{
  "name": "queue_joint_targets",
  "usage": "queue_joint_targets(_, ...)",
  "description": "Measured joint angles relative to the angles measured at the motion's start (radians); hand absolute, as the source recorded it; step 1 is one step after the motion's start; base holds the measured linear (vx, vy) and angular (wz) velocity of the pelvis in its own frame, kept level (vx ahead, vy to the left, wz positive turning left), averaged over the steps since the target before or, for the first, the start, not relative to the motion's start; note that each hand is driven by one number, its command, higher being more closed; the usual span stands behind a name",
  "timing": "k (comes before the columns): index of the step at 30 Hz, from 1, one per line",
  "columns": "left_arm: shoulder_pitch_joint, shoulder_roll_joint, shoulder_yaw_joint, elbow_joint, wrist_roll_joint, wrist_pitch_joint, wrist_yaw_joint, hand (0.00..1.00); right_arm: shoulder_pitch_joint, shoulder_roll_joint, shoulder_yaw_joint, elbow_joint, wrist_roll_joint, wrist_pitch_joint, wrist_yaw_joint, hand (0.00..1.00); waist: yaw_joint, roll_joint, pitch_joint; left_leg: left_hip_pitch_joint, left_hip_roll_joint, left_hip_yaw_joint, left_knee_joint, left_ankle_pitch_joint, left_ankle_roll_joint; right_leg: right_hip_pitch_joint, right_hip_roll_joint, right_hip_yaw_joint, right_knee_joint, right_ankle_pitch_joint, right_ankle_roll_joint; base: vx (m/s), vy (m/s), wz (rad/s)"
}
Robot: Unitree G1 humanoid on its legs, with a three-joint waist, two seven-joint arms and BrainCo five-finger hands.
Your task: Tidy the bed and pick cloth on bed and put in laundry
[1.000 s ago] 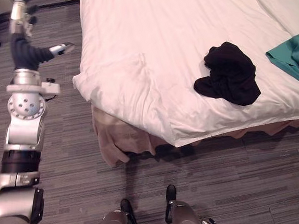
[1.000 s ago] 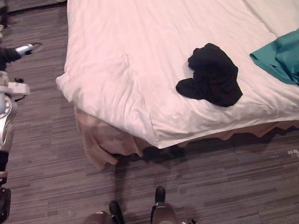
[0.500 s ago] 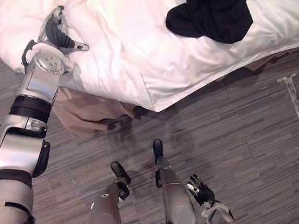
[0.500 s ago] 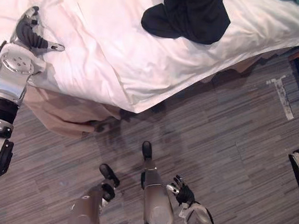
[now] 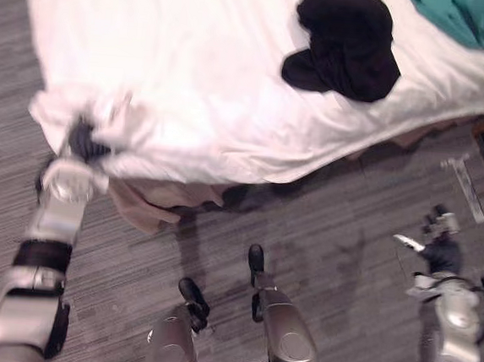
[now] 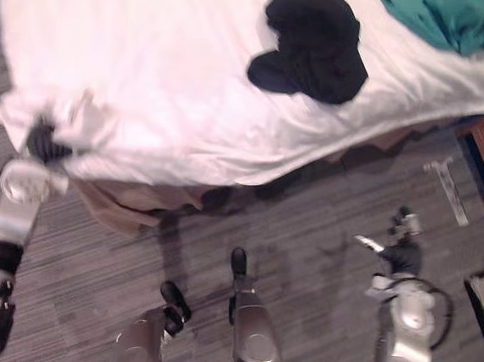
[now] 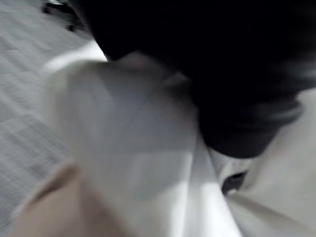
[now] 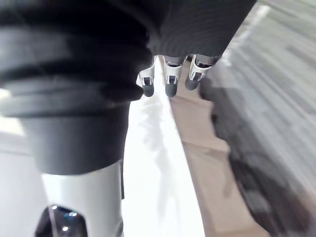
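Your left hand [image 5: 80, 140] is sunk into a bunched corner of the white sheet [image 5: 192, 75]. Its fingers have closed on the fabric. That corner hangs off the near edge of the bed [image 6: 227, 158], above a beige skirt [image 5: 142, 210] that droops to the grey floor [image 5: 347, 241].

Your right hand [image 5: 436, 236] hangs over the floor, well apart from the bed. Its fingers [image 8: 169, 81] are loosely relaxed and hold nothing.

The task's things lie further along the sheet. A black cloth [image 5: 347, 42] sits crumpled in a heap near the bed's edge. A teal cloth [image 5: 476, 19] lies beyond it toward the right, near it but not touching.

Judging by their folds, both cloths are soft, light and limp. They will probably sag and trail when lifted, not slip or break. Take each one by pinching the highest bunched fold near its middle, so that most of the fabric rises together. The sheet is far larger and will likely drag. Pull it by the corner, low and flat, or it may carry the black cloth along with it.
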Motion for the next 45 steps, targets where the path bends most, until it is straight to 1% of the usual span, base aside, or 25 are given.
queue_joint_targets(2,0.061,-0.035,0.058,0.017,-0.017,0.007,0.008,0.00,-0.049,-0.026,0.059,-0.010,-0.027,0.013,0.023,1.00,0.003,0.016,-0.017,0.023,-0.007,-0.022,-0.020,0.004,-0.003,0.037,-0.003,-0.023,-0.006,-0.007,-0.004,0.03,0.007,0.28)
queue_joint_targets(4,0.128,-0.062,0.163,0.117,-0.016,0.026,0.049,0.00,-0.135,-0.103,0.160,0.011,-0.060,0.027,0.082,1.00,0.025,0.040,-0.035,0.029,-0.016,-0.040,-0.045,0.013,-0.002,0.047,-0.010,-0.047,-0.006,-0.020,0.000,-0.01,0.004,0.28)
queue_joint_targets(5,0.142,-0.061,0.190,0.148,-0.016,0.032,0.061,0.00,-0.173,-0.121,0.189,0.034,-0.065,0.029,0.098,1.00,0.033,0.042,-0.035,0.030,-0.020,-0.046,-0.054,0.020,-0.001,0.046,-0.012,-0.053,-0.006,-0.020,0.000,-0.01,-0.009,0.38)
queue_joint_targets(7,0.177,-0.056,0.260,0.220,-0.014,0.037,0.089,0.00,-0.293,-0.160,0.265,0.117,-0.083,0.044,0.128,1.00,0.064,0.045,-0.034,0.024,-0.030,-0.078,-0.076,0.045,0.002,0.044,-0.018,-0.087,-0.008,-0.019,-0.001,-0.02,-0.017,0.53)
queue_joint_targets(8,0.203,-0.053,0.295,0.260,-0.016,0.037,0.095,0.00,-0.395,-0.176,0.327,0.188,-0.108,0.047,0.139,1.00,0.096,0.047,-0.033,-0.002,-0.034,-0.102,-0.082,0.060,0.003,0.030,-0.022,-0.113,-0.007,-0.019,-0.002,-0.04,-0.015,0.52)
queue_joint_targets(9,0.213,-0.053,0.304,0.279,-0.022,0.036,0.095,0.00,-0.445,-0.182,0.359,0.213,-0.114,0.048,0.143,1.00,0.112,0.047,-0.033,-0.018,-0.035,-0.111,-0.083,0.065,0.002,0.016,-0.023,-0.120,-0.006,-0.016,-0.005,-0.07,-0.018,0.54)
queue_joint_targets(11,0.226,-0.070,0.321,0.344,-0.088,0.036,0.079,0.00,-0.630,-0.197,0.460,0.281,-0.105,0.048,0.151,1.00,0.154,0.061,-0.010,-0.082,-0.044,-0.147,-0.084,0.088,0.009,-0.031,-0.032,-0.151,0.004,-0.009,-0.013,-0.08,-0.007,0.46)
queue_joint_targets(13,0.232,-0.099,0.320,0.366,-0.136,0.034,0.051,0.00,-0.748,-0.192,0.524,0.324,-0.066,0.049,0.156,1.00,0.191,0.080,0.020,-0.115,-0.052,-0.165,-0.084,0.101,0.014,-0.060,-0.039,-0.166,0.016,-0.007,-0.014,-0.08,0.020,0.43)
queue_joint_targets(15,0.239,-0.125,0.256,0.394,-0.157,0.026,0.004,0.00,-0.849,-0.182,0.615,0.358,0.008,0.058,0.165,1.00,0.222,0.098,0.031,-0.189,-0.067,-0.198,-0.087,0.120,0.024,-0.123,-0.054,-0.201,0.034,-0.007,-0.014,-0.06,0.048,0.47)
queue_joint_targets(16,0.238,-0.131,0.227,0.398,-0.157,0.020,-0.013,0.00,-0.868,-0.174,0.626,0.363,0.036,0.069,0.164,1.00,0.227,0.101,0.034,-0.211,-0.071,-0.205,-0.089,0.127,0.027,-0.142,-0.059,-0.206,0.038,-0.007,-0.013,-0.04,0.078,0.36)
queue_joint_targets(19,0.208,-0.184,0.059,0.402,-0.194,-0.045,-0.057,0.00,-0.920,-0.128,0.645,0.387,0.092,0.131,0.154,1.00,0.249,0.138,0.059,-0.265,-0.102,-0.217,-0.122,0.159,0.045,-0.215,-0.090,-0.218,0.064,-0.001,-0.007,-0.01,0.094,0.23)
queue_joint_targets(21,0.168,-0.202,-0.036,0.395,-0.225,-0.093,-0.088,0.00,-0.938,-0.113,0.651,0.386,0.120,0.168,0.133,1.00,0.252,0.165,0.071,-0.310,-0.123,-0.223,-0.144,0.181,0.058,-0.270,-0.112,-0.228,0.073,0.006,0.003,-0.01,0.120,0.21)
queue_joint_targets(22,0.145,-0.206,-0.086,0.383,-0.245,-0.114,-0.098,0.00,-0.945,-0.108,0.647,0.376,0.129,0.171,0.112,1.00,0.252,0.180,0.078,-0.331,-0.135,-0.229,-0.161,0.196,0.063,-0.294,-0.122,-0.233,0.076,0.010,0.007,0.00,0.126,0.21)
queue_joint_targets(28,0.068,-0.212,-0.286,0.330,-0.338,-0.203,-0.141,0.00,-0.988,-0.069,0.623,0.453,0.200,0.177,0.105,1.00,0.241,0.213,0.078,-0.341,-0.156,-0.230,-0.178,0.208,0.066,-0.318,-0.145,-0.231,0.085,0.016,0.014,0.02,0.066,0.03)
queue_joint_targets(30,0.056,-0.234,-0.318,0.330,-0.352,-0.220,-0.143,0.00,-1.006,-0.056,0.611,0.512,0.205,0.170,0.139,1.00,0.239,0.227,0.071,-0.338,-0.157,-0.229,-0.179,0.211,0.070,-0.318,-0.146,-0.230,0.090,0.015,0.016,0.00,0.000,0.00)
queue_joint_targets(33,0.058,-0.255,-0.342,0.332,-0.351,-0.252,-0.161,0.00,-1.003,-0.037,0.601,0.581,0.204,0.131,0.244,1.00,0.226,0.234,0.067,-0.312,-0.156,-0.224,-0.188,0.214,0.068,-0.301,-0.146,-0.224,0.093,0.013,0.016,0.01,0.006,-0.06)
queue_joint_targets(35,0.057,-0.256,-0.346,0.324,-0.351,-0.257,-0.162,0.00,-0.935,-0.024,0.619,0.586,0.207,0.114,0.386,1.00,0.207,0.233,0.067,-0.267,-0.153,-0.216,-0.195,0.214,0.067,-0.260,-0.143,-0.224,0.095,0.007,0.017,0.04,0.005,-0.06)
queue_joint_targets(36,0.057,-0.255,-0.344,0.314,-0.349,-0.257,-0.161,0.00,-0.879,-0.019,0.659,0.572,0.218,0.109,0.450,1.00,0.195,0.229,0.066,-0.242,-0.151,-0.214,-0.196,0.212,0.065,-0.239,-0.141,-0.222,0.097,0.001,0.017,0.06,0.006,-0.06)
queue_joint_targets(37,0.057,-0.254,-0.341,0.308,-0.348,-0.256,-0.161,0.00,-0.851,-0.011,0.687,0.567,0.228,0.109,0.485,1.00,0.188,0.226,0.067,-0.230,-0.149,-0.212,-0.198,0.209,0.061,-0.229,-0.140,-0.220,0.097,-0.001,0.017,0.05,0.002,-0.19)
queue_joint_targets(39,0.057,-0.252,-0.318,0.283,-0.346,-0.244,-0.159,0.00,-0.691,0.049,0.873,0.574,0.229,0.144,0.603,1.00,0.175,0.193,0.065,-0.190,-0.136,-0.188,-0.197,0.199,0.054,-0.199,-0.125,-0.199,0.091,-0.005,0.014,0.06,-0.017,-0.30)
queue_joint_targets(40,0.058,-0.251,-0.313,0.275,-0.346,-0.240,-0.159,0.00,-0.636,0.066,0.910,0.572,0.227,0.146,0.625,1.00,0.171,0.183,0.065,-0.186,-0.133,-0.186,-0.197,0.199,0.053,-0.194,-0.121,-0.198,0.087,-0.005,0.014,0.07,-0.038,-0.23)
queue_joint_targets(41,0.058,-0.246,-0.305,0.266,-0.347,-0.238,-0.158,0.00,-0.540,0.105,0.989,0.569,0.223,0.156,0.662,1.00,0.164,0.164,0.073,-0.173,-0.126,-0.178,-0.197,0.198,0.052,-0.179,-0.113,-0.196,0.079,-0.005,0.013,0.06,-0.047,-0.18)
queue_joint_targets(42,0.058,-0.241,-0.304,0.264,-0.347,-0.231,-0.155,0.00,-0.473,0.138,1.045,0.556,0.212,0.158,0.689,1.00,0.155,0.147,0.081,-0.159,-0.118,-0.172,-0.198,0.195,0.048,-0.167,-0.104,-0.191,0.070,-0.004,0.012,0.07,-0.062,-0.26)
queue_joint_targets(44,0.062,-0.232,-0.304,0.263,-0.348,-0.209,-0.145,0.00,-0.401,0.194,1.119,0.443,0.197,0.147,0.698,1.00,0.134,0.109,0.082,-0.132,-0.103,-0.150,-0.198,0.191,0.041,-0.147,-0.088,-0.178,0.061,-0.001,0.007,0.05,-0.060,-0.34)
queue_joint_targets(45,0.063,-0.235,-0.307,0.263,-0.347,-0.200,-0.133,0.00,-0.408,0.225,1.108,0.370,0.199,0.103,0.662,1.00,0.128,0.095,0.081,-0.106,-0.095,-0.141,-0.197,0.188,0.037,-0.120,-0.080,-0.174,0.049,0.000,0.004,0.02,-0.041,-0.27)
